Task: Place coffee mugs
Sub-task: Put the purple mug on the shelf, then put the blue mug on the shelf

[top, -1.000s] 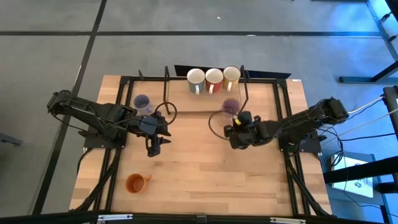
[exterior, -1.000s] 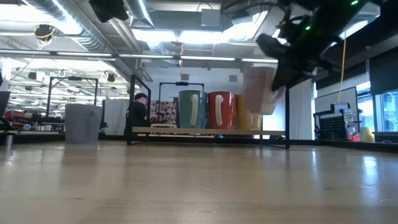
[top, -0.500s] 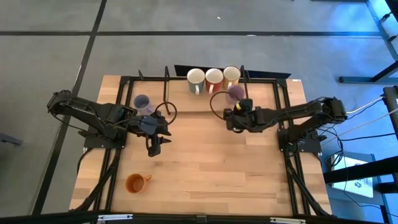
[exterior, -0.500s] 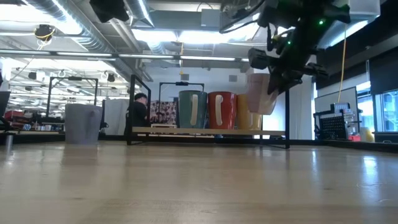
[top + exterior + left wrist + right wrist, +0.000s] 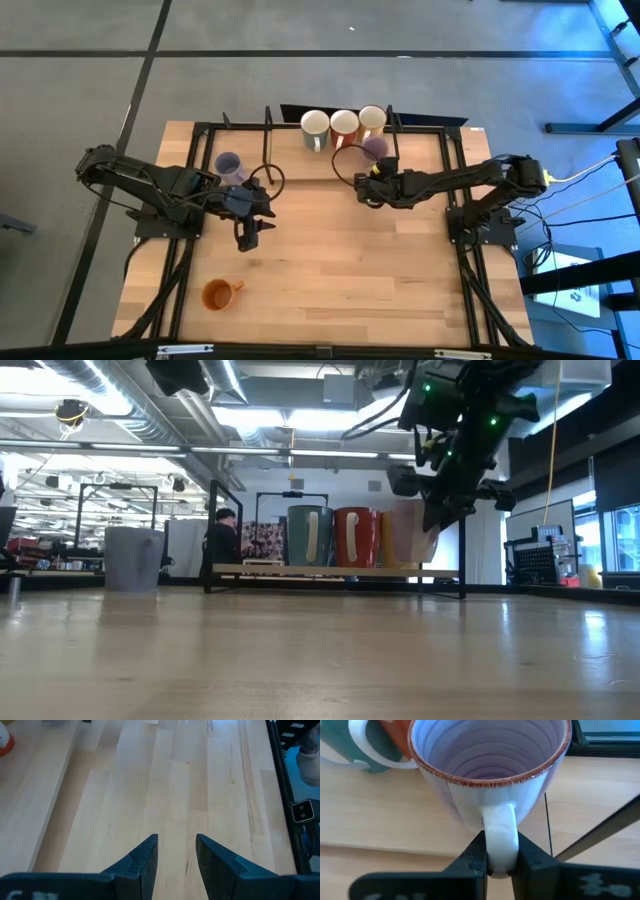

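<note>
A: It's a pale wooden table [image 5: 330,270] in a big open workshop, with strip lights and ducting overhead and a person far behind. How many mugs are placed?

B: Three stand in a row at the far edge: a cream one on the left [image 5: 315,124], a cream-lined one in the middle [image 5: 344,124] and a cream one on the right [image 5: 372,119]. From table height their outsides read teal, red and yellowish.

A: And the right arm?

B: The right gripper [image 5: 375,172] holds a lavender mug [image 5: 490,765] just near of the right end of that row. Its fingers [image 5: 476,857] pinch the handle from both sides. The low view shows the mug hanging a little above the surface, so I judge it carried, not yet set down.

A: What is left?

B: A second lavender mug [image 5: 229,165] sits far left on the table, and an orange mug [image 5: 218,294] sits near left, well apart from the row. Both look unplaced.

A: And the left arm?

B: The left gripper [image 5: 249,232] hovers left of centre, fingers parted over bare wood with nothing between them. So I'd say roughly halfway: three placed, one arriving, two waiting.
</note>
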You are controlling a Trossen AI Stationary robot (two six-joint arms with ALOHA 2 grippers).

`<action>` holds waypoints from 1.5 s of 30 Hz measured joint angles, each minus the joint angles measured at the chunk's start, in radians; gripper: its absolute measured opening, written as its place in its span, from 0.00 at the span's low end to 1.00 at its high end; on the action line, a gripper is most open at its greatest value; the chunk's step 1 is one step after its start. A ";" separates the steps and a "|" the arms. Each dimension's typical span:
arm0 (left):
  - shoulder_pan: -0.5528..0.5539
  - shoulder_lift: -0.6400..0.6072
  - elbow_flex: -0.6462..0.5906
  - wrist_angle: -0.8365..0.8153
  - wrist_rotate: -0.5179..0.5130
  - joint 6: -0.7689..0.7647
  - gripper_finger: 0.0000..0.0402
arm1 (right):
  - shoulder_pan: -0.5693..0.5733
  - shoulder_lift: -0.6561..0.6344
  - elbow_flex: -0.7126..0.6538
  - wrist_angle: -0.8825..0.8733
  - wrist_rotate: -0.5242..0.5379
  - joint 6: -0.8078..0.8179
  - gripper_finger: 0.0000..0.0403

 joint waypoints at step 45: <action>0.000 -0.063 0.000 -0.004 -0.022 -0.025 0.32 | 0.010 -0.177 0.013 -0.028 -0.027 -0.112 0.50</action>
